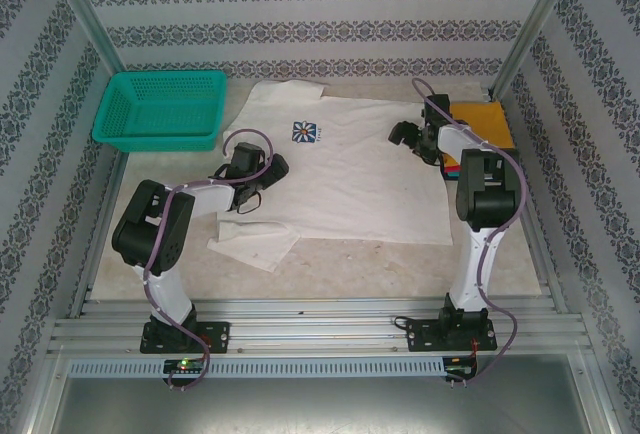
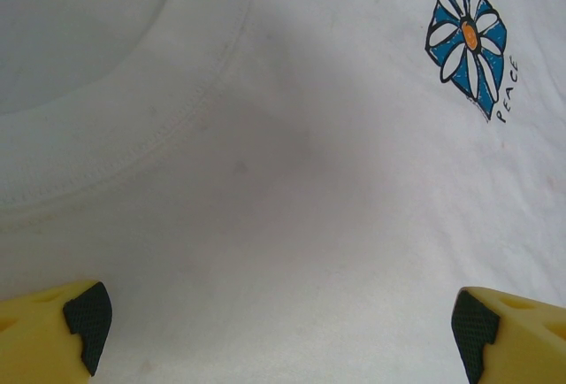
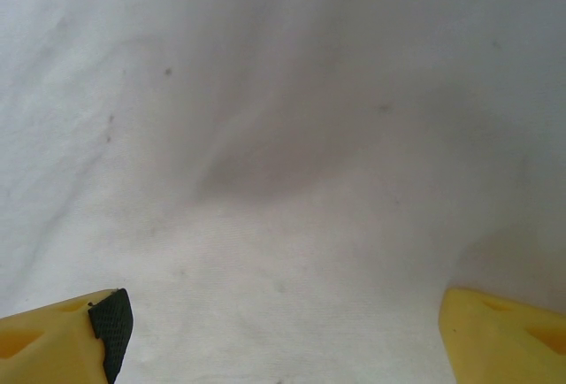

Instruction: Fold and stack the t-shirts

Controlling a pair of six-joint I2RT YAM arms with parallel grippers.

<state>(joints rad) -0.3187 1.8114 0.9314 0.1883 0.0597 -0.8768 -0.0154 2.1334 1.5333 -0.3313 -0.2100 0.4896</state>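
We see the white shirt [image 1: 350, 174] spread flat in the middle of the bench [image 1: 400, 269], with its daisy [image 2: 467, 39] toward the upper left. The left pincer [image 1: 268, 174] hangs over the shirt's left edge, wide open and holding nothing. The right pincer [image 1: 405, 136] hangs over the shirt's upper right part (wide open too, and empty). The folded shirts [image 1: 485, 119] lie at the right, orange on top. A basket [image 1: 160, 106] sits at the upper left.

White daisy-print t-shirt [image 1: 350, 179] spread flat
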